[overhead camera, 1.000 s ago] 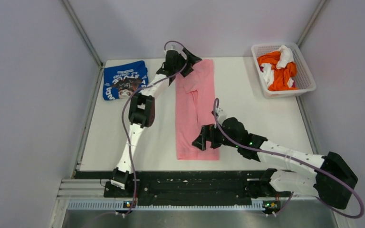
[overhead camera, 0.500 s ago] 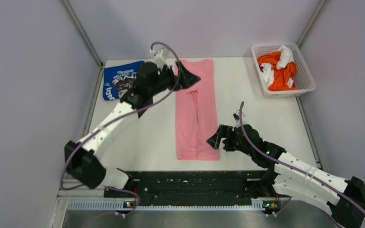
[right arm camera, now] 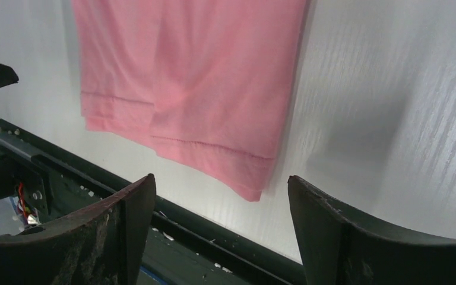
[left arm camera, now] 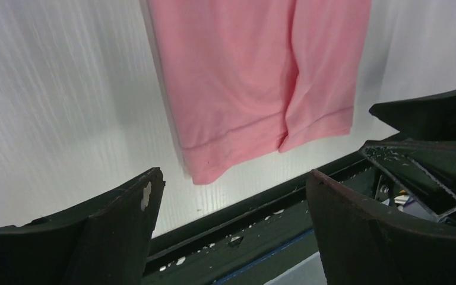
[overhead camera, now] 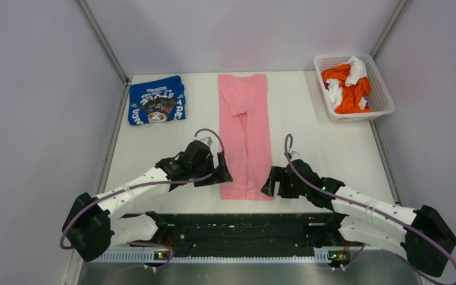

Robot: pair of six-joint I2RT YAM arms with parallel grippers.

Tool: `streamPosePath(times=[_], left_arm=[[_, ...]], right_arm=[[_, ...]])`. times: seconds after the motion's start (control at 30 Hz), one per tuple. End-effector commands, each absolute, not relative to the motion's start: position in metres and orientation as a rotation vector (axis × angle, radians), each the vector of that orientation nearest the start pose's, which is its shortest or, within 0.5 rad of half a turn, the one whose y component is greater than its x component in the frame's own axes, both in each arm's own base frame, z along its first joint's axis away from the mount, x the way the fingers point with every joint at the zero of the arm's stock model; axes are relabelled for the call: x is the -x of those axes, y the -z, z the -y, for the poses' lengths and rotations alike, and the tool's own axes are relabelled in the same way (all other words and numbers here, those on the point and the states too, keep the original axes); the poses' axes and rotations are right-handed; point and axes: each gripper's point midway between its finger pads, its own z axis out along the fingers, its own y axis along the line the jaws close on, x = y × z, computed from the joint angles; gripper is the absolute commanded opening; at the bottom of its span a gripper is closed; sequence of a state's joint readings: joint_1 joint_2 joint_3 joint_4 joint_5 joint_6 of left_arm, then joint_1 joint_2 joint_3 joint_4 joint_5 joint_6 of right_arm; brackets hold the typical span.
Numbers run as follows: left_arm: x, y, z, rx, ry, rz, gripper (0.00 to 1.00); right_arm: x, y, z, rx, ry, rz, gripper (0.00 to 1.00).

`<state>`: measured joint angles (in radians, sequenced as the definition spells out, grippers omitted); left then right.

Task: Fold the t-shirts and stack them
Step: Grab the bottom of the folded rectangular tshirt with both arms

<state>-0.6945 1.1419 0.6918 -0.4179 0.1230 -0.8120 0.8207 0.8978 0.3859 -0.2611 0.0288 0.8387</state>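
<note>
Left gripper [overhead camera: 224, 174] and right gripper [overhead camera: 268, 183] both gape empty at either corner of the pink t-shirt's [overhead camera: 245, 133] near hem.
Folded into a long strip, the pink shirt lies down the middle of the table [overhead camera: 320, 142]; both wrist views cut off its collar end. The blue t-shirt [overhead camera: 156, 100] sits folded at the far left, its white lettering too small to read. The white basket [overhead camera: 382, 90] at far right holds bunched orange and white cloth of unclear kind. Half a second ago the left gripper covered the collar end; it has since swung back to the hem, while the right barely shifted.
</note>
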Motion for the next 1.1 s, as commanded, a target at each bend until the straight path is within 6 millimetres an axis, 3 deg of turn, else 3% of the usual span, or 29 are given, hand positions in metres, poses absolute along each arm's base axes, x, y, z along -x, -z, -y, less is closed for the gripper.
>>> streamPosePath(times=[0.0,0.3,0.77,0.87,0.93,0.97,1.07], left_arm=[[-0.176,-0.076,0.232,0.098,0.727,-2.681,0.91],[-0.167,-0.046,0.242,0.063,0.696,-2.806,0.72],[-0.154,-0.020,0.238,-0.002,0.615,-2.916,0.49],[-0.156,-0.019,0.238,0.000,0.602,-2.913,0.32],[-0.156,-0.018,0.235,0.005,0.577,-2.927,0.05],[-0.156,-0.018,0.233,0.006,0.559,-2.928,0.00],[-0.156,-0.020,0.224,0.014,0.509,-2.916,0.00]], right_arm=[[-0.156,-0.056,-0.220,0.004,-0.812,-2.506,0.78],[-0.150,-0.036,-0.230,0.079,-0.797,-2.613,0.62],[-0.150,-0.025,-0.219,0.028,-0.699,-2.657,0.48],[-0.149,-0.021,-0.214,0.011,-0.666,-2.673,0.43],[-0.148,-0.020,-0.213,-0.001,-0.663,-2.679,0.36],[-0.147,-0.019,-0.212,-0.008,-0.664,-2.681,0.30],[-0.144,-0.016,-0.209,-0.035,-0.658,-2.692,0.07]])
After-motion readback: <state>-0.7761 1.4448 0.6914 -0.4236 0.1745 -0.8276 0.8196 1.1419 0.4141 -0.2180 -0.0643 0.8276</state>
